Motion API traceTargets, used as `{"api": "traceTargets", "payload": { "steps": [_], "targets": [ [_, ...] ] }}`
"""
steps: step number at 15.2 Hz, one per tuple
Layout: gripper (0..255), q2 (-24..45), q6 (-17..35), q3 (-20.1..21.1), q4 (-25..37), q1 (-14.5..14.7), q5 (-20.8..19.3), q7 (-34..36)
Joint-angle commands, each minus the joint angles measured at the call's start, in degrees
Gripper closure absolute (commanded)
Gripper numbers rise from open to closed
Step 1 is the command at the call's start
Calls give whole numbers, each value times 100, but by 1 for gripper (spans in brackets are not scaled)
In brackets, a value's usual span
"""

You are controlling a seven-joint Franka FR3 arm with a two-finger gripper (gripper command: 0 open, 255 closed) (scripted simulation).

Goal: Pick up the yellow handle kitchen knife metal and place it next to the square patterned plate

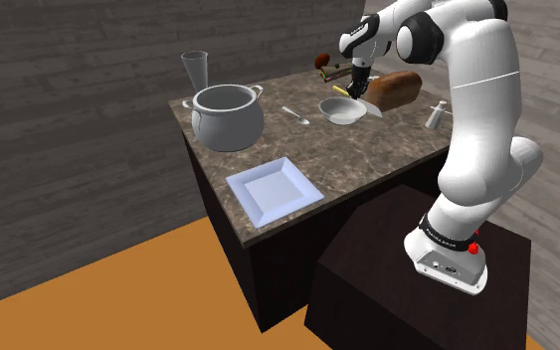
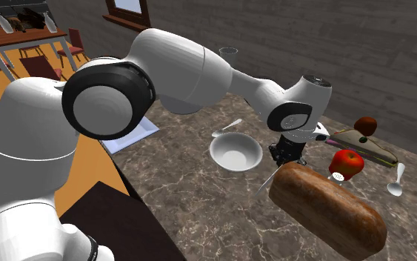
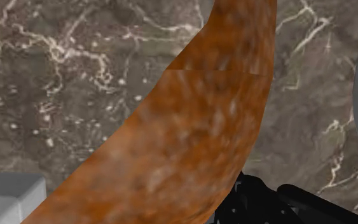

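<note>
**First speaker:** What stands on the counter?

**Second speaker:** The dark marble counter [image 1: 367, 149] carries a grey pot [image 1: 228, 117] near its left edge in the shoulder view. A clear glass [image 1: 195, 68] stands behind the pot at the far corner. A square plate [image 1: 275, 189], drawn pale and plain, lies flat at the near corner.

**First speaker:** What do the containers hold?

**Second speaker:** The white bowl [image 2: 235, 152], toward the far edge, shows a smooth white inside. The pot's mouth is open, but what lies below its rim cannot be made out.

**First speaker:** Where is the knife?

**Second speaker:** The knife [image 2: 267, 180] is right at the black gripper [image 2: 288, 156], between the bowl and a brown loaf of bread [image 2: 325, 207]. Its pale blade slants down from under the gripper toward the counter. A bit of yellow handle [image 1: 339, 91] shows beside the gripper in the shoulder view. The knife is well apart from the plate.

**First speaker:** Is the gripper closed on it?

**Second speaker:** That cannot be told from these views.

**First speaker:** What else is nearby?

**Second speaker:** A spoon [image 2: 227, 127] lies just beside the bowl. A red apple [image 2: 346, 162] and a sandwich [image 2: 366, 146] sit by the far edge. A small grey shaker [image 1: 435, 114] stands near the loaf.
</note>
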Motion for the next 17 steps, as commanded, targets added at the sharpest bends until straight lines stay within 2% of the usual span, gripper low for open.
{"api": "traceTargets", "payload": {
  "steps": [1,3,17],
  "targets": [
    [255,0,0,0,0,0,0,0],
    [255,0,0,0,0,0,0,0],
    [255,-365,-876,-105,539,20,-176,109]
  ]
}}
